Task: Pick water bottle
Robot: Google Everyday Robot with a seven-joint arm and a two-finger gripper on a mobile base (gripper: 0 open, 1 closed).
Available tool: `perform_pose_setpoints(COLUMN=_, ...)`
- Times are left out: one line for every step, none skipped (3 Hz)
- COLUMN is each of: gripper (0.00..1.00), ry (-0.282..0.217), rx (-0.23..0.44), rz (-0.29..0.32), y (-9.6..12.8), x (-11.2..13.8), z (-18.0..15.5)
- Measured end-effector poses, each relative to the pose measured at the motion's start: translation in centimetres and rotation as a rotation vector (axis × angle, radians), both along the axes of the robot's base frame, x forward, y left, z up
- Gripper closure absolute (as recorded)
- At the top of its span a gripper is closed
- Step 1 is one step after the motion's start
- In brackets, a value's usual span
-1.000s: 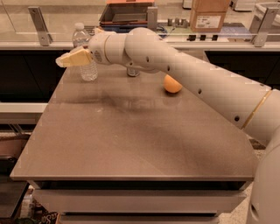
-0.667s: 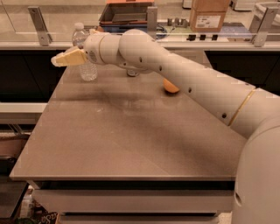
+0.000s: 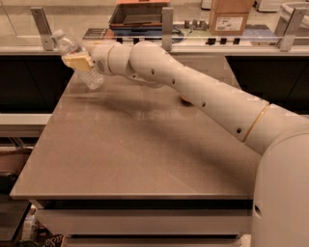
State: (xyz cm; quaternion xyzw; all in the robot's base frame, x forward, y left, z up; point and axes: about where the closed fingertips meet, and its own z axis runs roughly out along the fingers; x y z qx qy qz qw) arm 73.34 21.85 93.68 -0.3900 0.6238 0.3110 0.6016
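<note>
The water bottle is a small clear ribbed bottle with a white cap, at the far left of the table. It is tilted, with its cap leaning up and to the left. My gripper reaches in from the right on the long white arm, and its yellowish fingers are closing around the bottle's middle. The bottle's base is low over the table's far left corner; I cannot tell whether it touches the surface. The arm hides the can.
An orange object peeks out from behind the arm near the table's far middle. A counter with a glass rail, metal posts, a dark tray and a cardboard box runs behind the table.
The bottle stood upright beside the gripper's fingers before; now the fingers are closing around it and it is tilted to the left. The arm has shifted slightly.
</note>
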Motion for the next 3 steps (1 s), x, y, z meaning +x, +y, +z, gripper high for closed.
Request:
perform_pose_setpoints(gripper=0.64, ry=0.0, rx=0.0, rz=0.003, y=0.23, x=-0.09, z=-0.02)
perform_pose_setpoints(gripper=0.88, ry=0.001, rx=0.0, rz=0.007, y=0.44, x=-0.18, z=-0.03)
perform_pose_setpoints(gripper=1.0, ry=0.001, rx=0.001, rz=0.01, y=0.68, x=-0.27, z=-0.05)
